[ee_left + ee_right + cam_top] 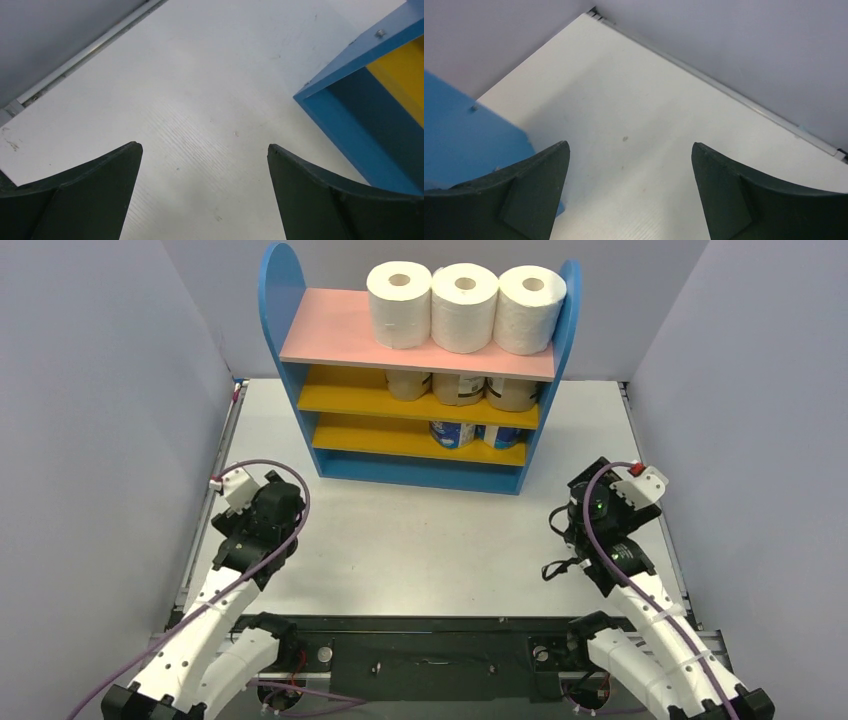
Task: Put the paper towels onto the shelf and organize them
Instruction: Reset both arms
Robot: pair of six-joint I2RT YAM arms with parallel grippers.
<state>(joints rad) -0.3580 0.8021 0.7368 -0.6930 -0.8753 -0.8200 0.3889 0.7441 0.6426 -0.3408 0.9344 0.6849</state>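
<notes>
Paper towels (460,305) on shelf (330,335) — end effectors (205,149) (630,146) well apart, spread.

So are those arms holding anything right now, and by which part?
Nothing. The left gripper and the right gripper are both open and empty, above the table.

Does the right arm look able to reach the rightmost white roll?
Probably yes: the right gripper is open and empty, and the rightmost white roll sits exposed on the pink top board.
</notes>
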